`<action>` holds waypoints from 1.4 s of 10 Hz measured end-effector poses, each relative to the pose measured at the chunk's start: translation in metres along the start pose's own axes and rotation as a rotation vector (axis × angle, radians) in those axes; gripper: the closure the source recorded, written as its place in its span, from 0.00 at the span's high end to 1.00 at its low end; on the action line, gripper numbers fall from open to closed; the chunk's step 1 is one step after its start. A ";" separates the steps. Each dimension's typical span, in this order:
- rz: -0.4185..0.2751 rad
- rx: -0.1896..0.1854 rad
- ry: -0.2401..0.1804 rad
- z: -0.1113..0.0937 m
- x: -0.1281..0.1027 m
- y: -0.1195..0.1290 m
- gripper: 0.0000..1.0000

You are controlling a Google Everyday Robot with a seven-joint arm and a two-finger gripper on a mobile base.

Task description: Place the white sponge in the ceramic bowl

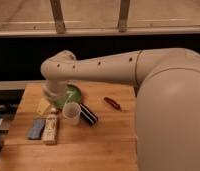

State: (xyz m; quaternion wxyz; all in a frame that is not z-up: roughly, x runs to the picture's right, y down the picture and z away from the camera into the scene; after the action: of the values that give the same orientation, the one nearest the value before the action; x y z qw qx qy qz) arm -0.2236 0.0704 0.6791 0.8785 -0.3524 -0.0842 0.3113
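The blue sponge lies flat near the front left of the wooden table, just left of the white bottle. The dark-green ceramic bowl sits at the back left, its left part hidden behind my arm. My arm reaches across from the right and bends down at the wrist. My gripper shows as a pale shape just left of the bowl, above and behind the sponge, apart from it.
A translucent plastic cup stands in front of the bowl. A black block with a light stripe lies right of the cup. A small red object lies further right. A dark wall and railing run behind the table.
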 end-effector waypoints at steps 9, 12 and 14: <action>-0.249 -0.064 0.160 0.083 -0.047 0.044 0.80; -0.277 -0.085 0.187 0.110 -0.042 0.048 0.80; -0.282 -0.088 0.181 0.115 -0.041 0.049 0.80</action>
State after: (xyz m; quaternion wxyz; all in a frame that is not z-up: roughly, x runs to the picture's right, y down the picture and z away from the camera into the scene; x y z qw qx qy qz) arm -0.3225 0.1379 0.7337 0.9012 -0.4019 -0.0670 0.1478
